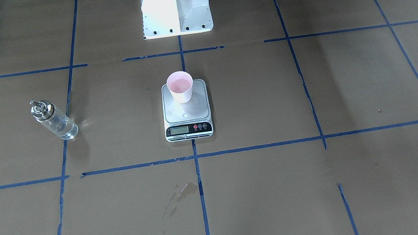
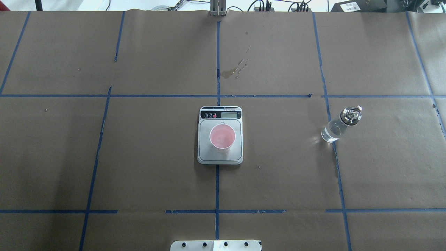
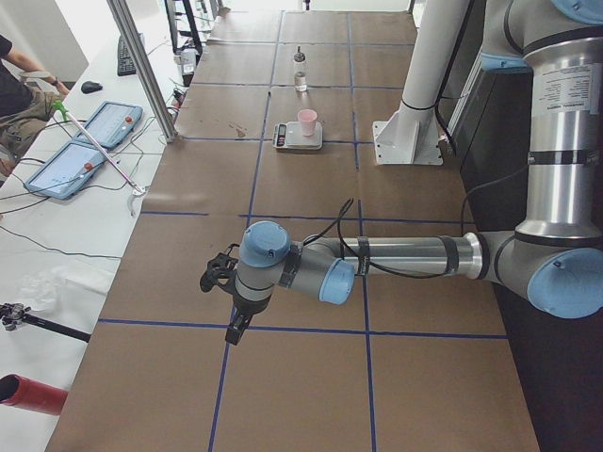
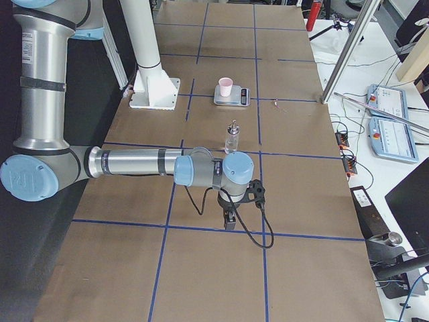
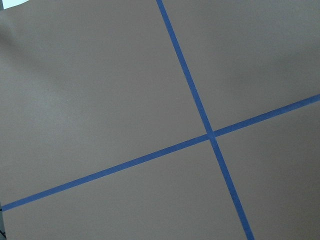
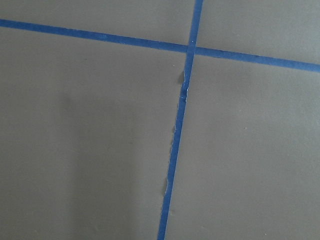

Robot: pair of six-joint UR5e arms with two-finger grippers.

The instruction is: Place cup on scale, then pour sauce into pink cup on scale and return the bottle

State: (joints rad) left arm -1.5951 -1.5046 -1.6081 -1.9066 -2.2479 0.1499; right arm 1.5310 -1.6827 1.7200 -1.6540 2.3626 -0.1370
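Observation:
The pink cup [image 2: 222,136] stands upright on the scale [image 2: 237,157] at the table's middle; it also shows in the front view [image 1: 180,87] on the scale [image 1: 200,108]. The clear glass bottle [image 2: 339,124] with a silver spout stands upright on the table to the robot's right, also in the front view [image 1: 53,119], holding clear sauce. My left gripper [image 3: 236,328] shows only in the left side view, far from the scale; I cannot tell if it is open. My right gripper [image 4: 229,219] shows only in the right side view, near the bottle [image 4: 232,138]; I cannot tell its state.
The robot's white base [image 1: 175,6] stands behind the scale. A dried stain [image 2: 237,68] marks the brown paper beyond the scale. Blue tape lines grid the table. Both wrist views show only paper and tape. Operator tablets [image 3: 85,146] lie beside the table.

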